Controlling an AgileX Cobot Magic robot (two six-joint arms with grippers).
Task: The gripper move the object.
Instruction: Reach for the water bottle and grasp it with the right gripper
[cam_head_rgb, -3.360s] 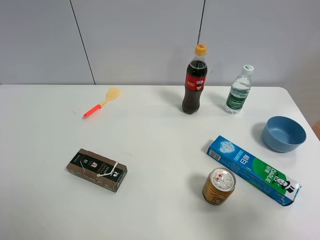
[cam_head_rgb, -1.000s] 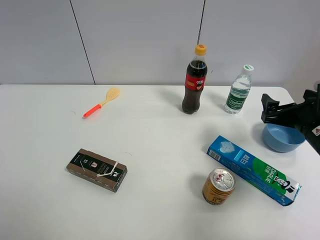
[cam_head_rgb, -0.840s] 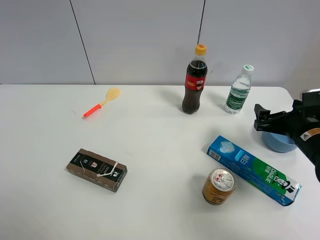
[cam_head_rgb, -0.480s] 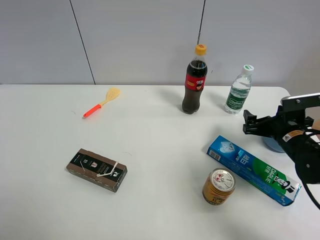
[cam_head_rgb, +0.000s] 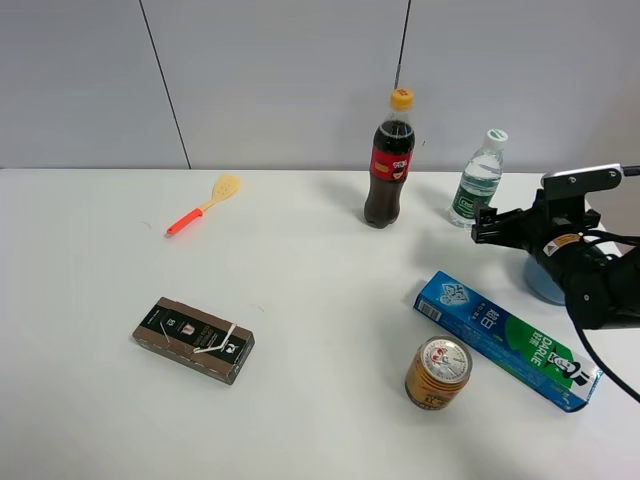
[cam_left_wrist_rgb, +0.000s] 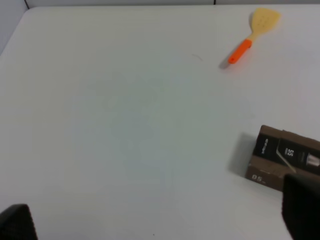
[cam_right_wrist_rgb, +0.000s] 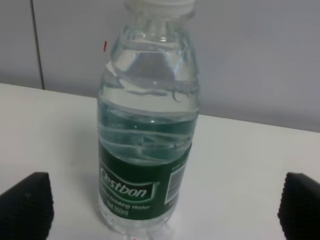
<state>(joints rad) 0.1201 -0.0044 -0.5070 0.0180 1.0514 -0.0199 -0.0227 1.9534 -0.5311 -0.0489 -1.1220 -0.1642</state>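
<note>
Water bottle (cam_right_wrist_rgb: 146, 150) stands upright just ahead of the right gripper (cam_head_rgb: 487, 225), whose jaws are spread wide and not touching it. It looks nearly full, so probably weighty, with thin, slick walls that would dent. The green-labelled middle seems the safest hold. A cola bottle (cam_head_rgb: 388, 160) stands nearby on the table (cam_head_rgb: 300, 300).

I see bare surface (cam_right_wrist_rgb: 240, 165) either side of the bottle (cam_right_wrist_rgb: 147, 150) for my jaws; the cola (cam_head_rgb: 388, 165) stands apart beyond it.

High cam overlooks table (cam_head_rgb: 300, 260); R wrist cam close on water bottle (cam_right_wrist_rgb: 147, 150) (L seemingly higher, over box (cam_left_wrist_rgb: 287, 160)).
</note>
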